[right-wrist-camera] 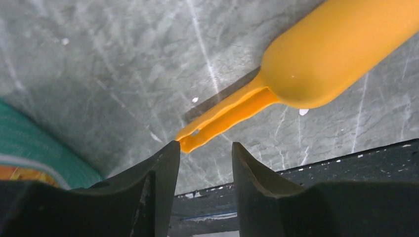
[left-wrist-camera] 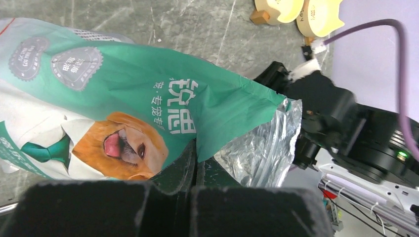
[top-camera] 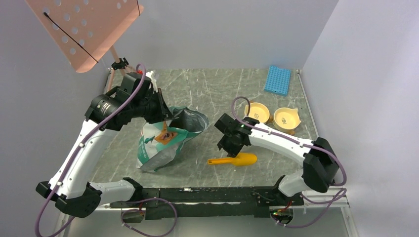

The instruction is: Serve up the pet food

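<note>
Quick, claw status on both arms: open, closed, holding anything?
Left claw: closed, pinching the open edge of the bag.
Right claw: open at the handle tip of the orange scoop, not gripping it.

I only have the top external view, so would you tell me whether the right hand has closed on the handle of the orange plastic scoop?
Observer: Not yet. The right wrist view shows the right hand open, with the handle tip of the orange plastic scoop beside one fingertip, unclamped.
Operator: Thank you. Is the left hand actually gripping the bag?
Observer: Yes. The left wrist view shows the left hand pinched shut on the open edge of the green and silver dog-picture bag.
Operator: Does any kibble show at the bag's mouth?
Observer: None that I can see. Only the crinkled silver foil lining shows there.
</note>
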`<state>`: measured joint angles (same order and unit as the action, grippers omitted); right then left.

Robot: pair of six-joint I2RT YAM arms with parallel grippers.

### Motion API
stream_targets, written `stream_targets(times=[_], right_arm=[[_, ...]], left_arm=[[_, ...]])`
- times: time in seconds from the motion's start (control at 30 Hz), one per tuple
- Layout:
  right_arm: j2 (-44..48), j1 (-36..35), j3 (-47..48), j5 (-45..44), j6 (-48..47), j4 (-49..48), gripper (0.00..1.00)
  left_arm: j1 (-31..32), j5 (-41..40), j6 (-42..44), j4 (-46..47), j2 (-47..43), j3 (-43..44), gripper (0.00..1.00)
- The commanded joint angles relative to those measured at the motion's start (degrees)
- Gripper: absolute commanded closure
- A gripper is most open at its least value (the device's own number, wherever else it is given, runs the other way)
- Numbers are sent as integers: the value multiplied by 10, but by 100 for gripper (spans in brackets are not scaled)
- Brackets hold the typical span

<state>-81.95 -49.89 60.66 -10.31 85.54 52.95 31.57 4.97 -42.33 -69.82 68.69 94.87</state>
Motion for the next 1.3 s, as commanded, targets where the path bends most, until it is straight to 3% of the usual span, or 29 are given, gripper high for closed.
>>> stream_targets(times=[0.0, 0.17, 0.63, 0.73, 0.83, 0.87, 0.97, 1.07, 1.13, 1.27], right_arm=[[-30, 4, -34, 36, 94, -27, 53], [-63, 7, -49, 33, 142, -42, 62], [-150, 0, -40, 46, 220, -38, 65], [-167, -15, -7, 32, 196, -36, 77], [-181, -24, 51, 6, 119, -43, 100], [-179, -25, 64, 6, 88, -56, 100], [-143, -24, 49, 25, -27, -172, 100], [-73, -7, -70, 120, -192, -436, 100], [-54, 11, -142, 200, -240, -660, 100], [-97, 66, -241, 370, -262, -914, 100]], left_arm=[[0, 44, 6, -11, -15, -8, 100], [0, 45, 48, -24, -13, 5, 100], [1, 60, 129, -35, -39, -8, 100], [1, 53, 137, -34, -49, -8, 100], [1, 39, 137, -26, -63, -18, 100], [1, 35, 135, -24, -65, -19, 100], [0, 29, 132, -26, -63, -9, 100], [0, 24, 132, -37, -57, 10, 100], [-1, 21, 126, -45, -54, 20, 100], [-4, 14, 108, -63, -46, 43, 100]])
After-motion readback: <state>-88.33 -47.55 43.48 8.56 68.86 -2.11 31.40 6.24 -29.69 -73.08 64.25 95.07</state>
